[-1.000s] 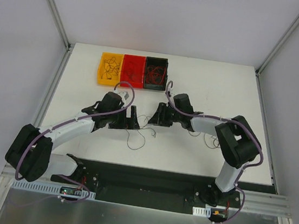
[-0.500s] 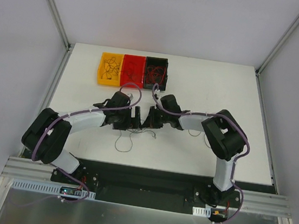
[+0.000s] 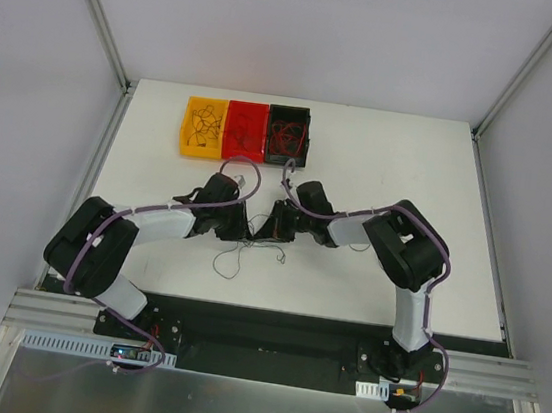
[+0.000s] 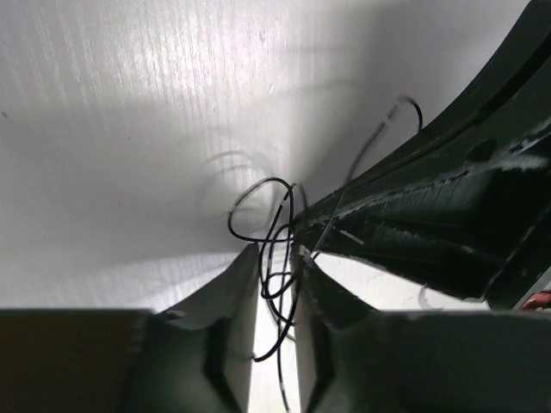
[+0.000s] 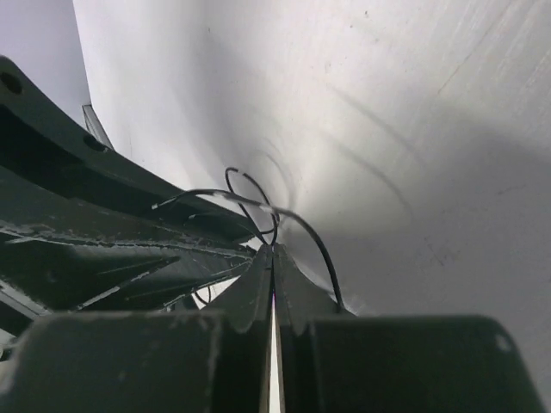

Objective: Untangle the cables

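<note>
Black, hair-thin cables point(image 4: 269, 215) lie in a small curly knot on the white table point(image 3: 383, 159), mid-table between the two arms, with loose loops trailing toward the near edge. Step in hand, as judged: taking a two-point hold on the knot ahead of a pull-apart. Right gripper point(image 5: 273, 248) is closed tight, fingers pressed flat together, and a strand appears to run into the tips, so it is taken as pinched. Left gripper point(image 4: 275, 253) stands nose to nose with it, fingers parted by a narrow slot; several strands thread down through that slot, but none is visibly clamped. Next move calls for the left fingers to close on one strand only, then a slow, level separation of the two arms, watching that the loops slide free rather than cinch. Condition of the wire: springy, coiled in overlapping rings, crossing itself at several places — too fine to count strands or tell colours apart in the wrist views
</note>
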